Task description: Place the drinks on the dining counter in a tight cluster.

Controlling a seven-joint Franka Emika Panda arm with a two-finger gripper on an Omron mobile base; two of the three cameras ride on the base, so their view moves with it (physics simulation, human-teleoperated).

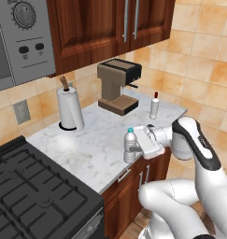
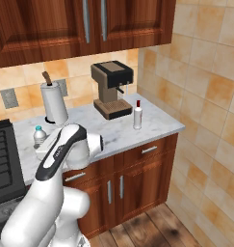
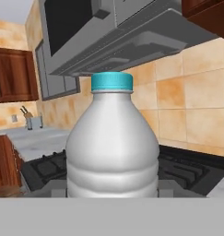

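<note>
Hand view cuts off the water bottle [image 3: 112, 143] below its ribbed waist, and the grey band hides the fingertips. From the left base view the arm's wrist covers the bottle's [image 1: 129, 147] right side, where the gripper [image 1: 139, 148] is clamped on it. From the right, the arm hides all but its cap and shoulder. It stands upright, cap up, near the worktop's [image 1: 91, 140] front edge. The red-capped bottle [image 1: 154, 106] stands upright beside the coffee machine [image 1: 117, 86].
</note>
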